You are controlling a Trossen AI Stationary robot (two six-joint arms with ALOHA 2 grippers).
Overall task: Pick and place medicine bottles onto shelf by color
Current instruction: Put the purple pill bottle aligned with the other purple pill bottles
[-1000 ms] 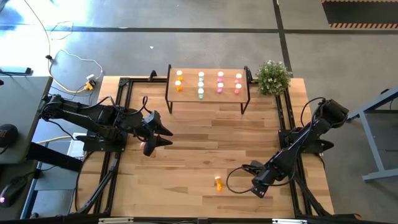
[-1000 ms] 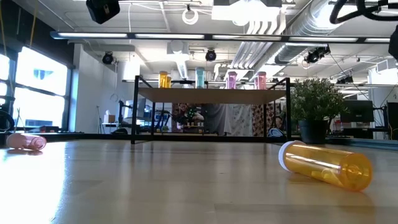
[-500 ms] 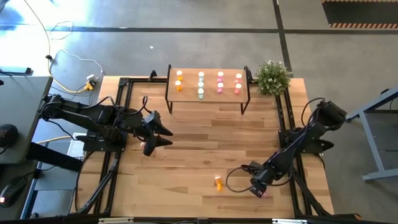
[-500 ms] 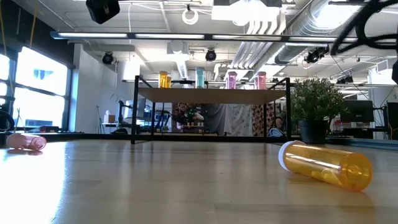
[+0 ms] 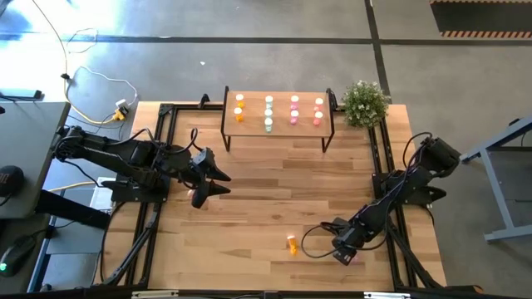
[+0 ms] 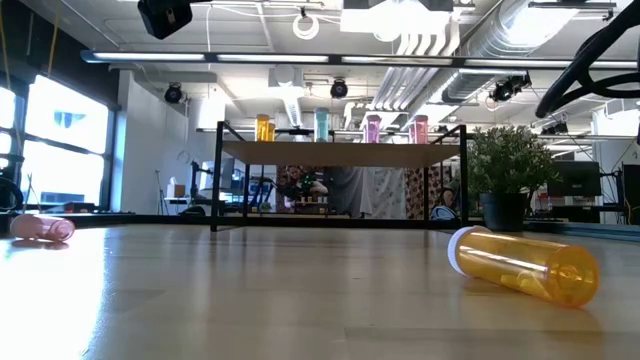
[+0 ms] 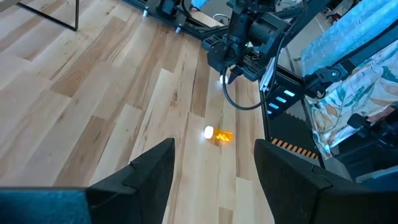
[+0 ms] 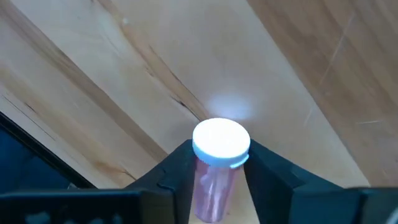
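Observation:
The shelf (image 5: 278, 112) stands at the table's far middle. On it are orange, green, pink and reddish-pink bottles in columns, standing on their bases. An orange bottle (image 5: 292, 243) lies on its side near the front edge and also shows in the low view (image 6: 525, 265). My right gripper (image 5: 345, 253) is low at the front right, shut on a pink bottle (image 8: 214, 180). My left gripper (image 5: 218, 178) hangs open and empty at the left, with another pink bottle (image 5: 197, 198) lying on its side beside it; that bottle also shows in the low view (image 6: 40, 227). My right gripper pinches the pink bottle between its two fingers (image 8: 177, 171), which press on its sides just behind the white cap (image 8: 221, 140). The bottle is held with its cap facing the wrist camera. Whether it rests on the table, I cannot tell.
A potted plant (image 5: 364, 102) stands at the far right beside the shelf. Black frame rails (image 5: 158, 166) run along the table's left and right sides. Bare wood lies between the shelf and the orange bottle.
My right arm has sunk a little, and its gripper has shifted slightly toward the table's left at the front right. The pink bottle now shows at its tip in the high view.

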